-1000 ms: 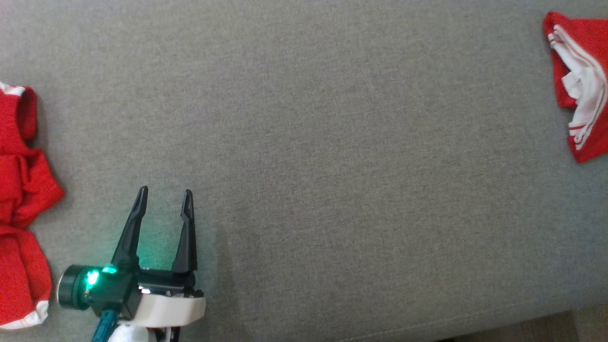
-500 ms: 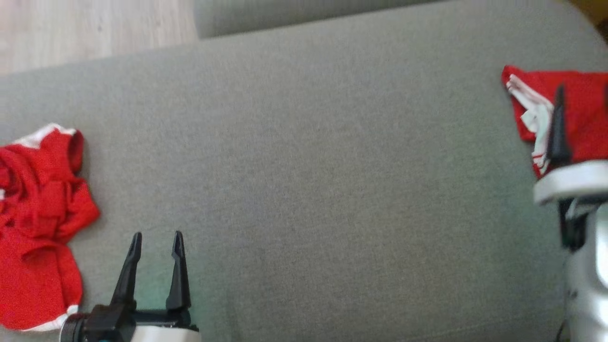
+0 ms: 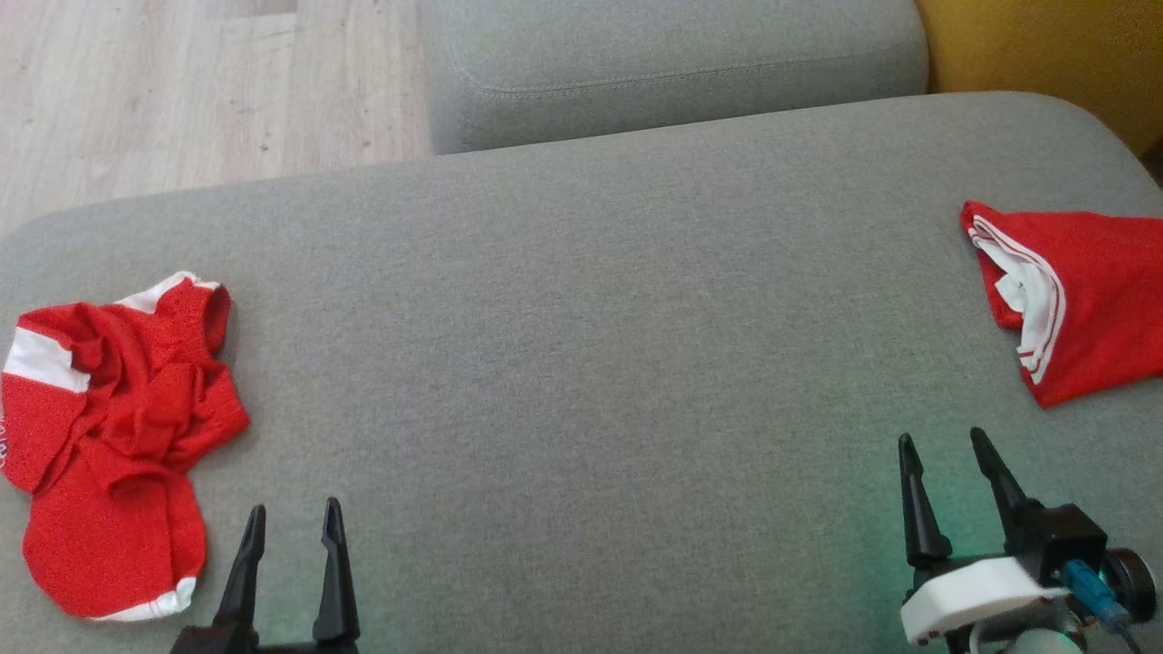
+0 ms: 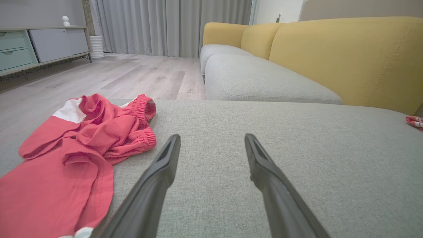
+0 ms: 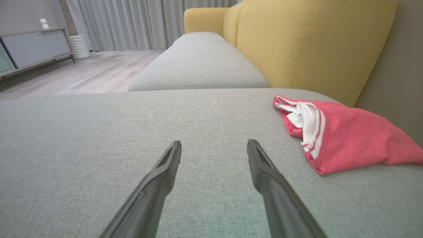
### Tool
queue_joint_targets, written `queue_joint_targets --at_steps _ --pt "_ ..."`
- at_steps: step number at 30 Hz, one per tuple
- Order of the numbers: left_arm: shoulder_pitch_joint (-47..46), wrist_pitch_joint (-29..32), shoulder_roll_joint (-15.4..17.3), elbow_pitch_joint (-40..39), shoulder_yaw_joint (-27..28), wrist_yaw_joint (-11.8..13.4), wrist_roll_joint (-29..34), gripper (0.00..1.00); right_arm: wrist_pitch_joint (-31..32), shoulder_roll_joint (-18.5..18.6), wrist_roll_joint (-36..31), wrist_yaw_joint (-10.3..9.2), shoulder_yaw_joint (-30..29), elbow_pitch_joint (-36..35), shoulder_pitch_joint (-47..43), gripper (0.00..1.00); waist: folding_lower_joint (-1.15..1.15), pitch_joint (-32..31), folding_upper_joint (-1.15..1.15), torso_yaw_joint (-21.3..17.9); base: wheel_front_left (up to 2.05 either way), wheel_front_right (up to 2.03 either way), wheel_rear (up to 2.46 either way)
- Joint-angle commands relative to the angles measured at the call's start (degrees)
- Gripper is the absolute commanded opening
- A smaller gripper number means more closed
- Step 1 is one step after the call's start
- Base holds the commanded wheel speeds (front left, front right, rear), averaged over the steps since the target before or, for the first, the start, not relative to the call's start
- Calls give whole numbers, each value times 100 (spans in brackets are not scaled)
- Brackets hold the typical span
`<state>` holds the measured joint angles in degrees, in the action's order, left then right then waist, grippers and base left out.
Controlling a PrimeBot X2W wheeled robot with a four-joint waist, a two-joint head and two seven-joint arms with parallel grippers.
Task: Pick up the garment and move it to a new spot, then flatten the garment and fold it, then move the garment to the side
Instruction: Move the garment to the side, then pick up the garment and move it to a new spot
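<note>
Risk: both jaws gape, empty; crumpled garment (image 3: pixel 118 427) lies layered; shallow pinch likely lifts one fold, rest drags.

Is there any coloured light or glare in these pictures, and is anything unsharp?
Head view: a green glow tints the grey cushion around the right gripper; no glare. Left wrist view: soft even light, crumpled garment rendered pinker, no evident blur.
</note>
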<state>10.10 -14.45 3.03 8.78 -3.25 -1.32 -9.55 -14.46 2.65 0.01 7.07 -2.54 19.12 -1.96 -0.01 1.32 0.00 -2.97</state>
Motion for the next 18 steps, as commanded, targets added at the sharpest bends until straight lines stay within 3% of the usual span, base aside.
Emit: queue_joint_targets --at_steps 1,8,17,18 --pt "-108 -55 -14 -154 189 15 -21 100 -53 35 -1 42 124 -185 149 100 1 -3 0 26 0 0 0" --pt "-155 -55 -14 -200 155 5 -41 100 -53 24 200 42 283 -334 59 100 1 -9 0 251 0 0 0" --pt "-19 -55 -15 -195 88 26 -51 100 -53 23 394 42 773 -460 -45 100 1 -89 0 1592 0 0 0" --pt "-19 -55 -15 -195 88 26 -51 100 -53 23 394 42 773 -460 -45 100 1 -89 0 1592 0 0 0"
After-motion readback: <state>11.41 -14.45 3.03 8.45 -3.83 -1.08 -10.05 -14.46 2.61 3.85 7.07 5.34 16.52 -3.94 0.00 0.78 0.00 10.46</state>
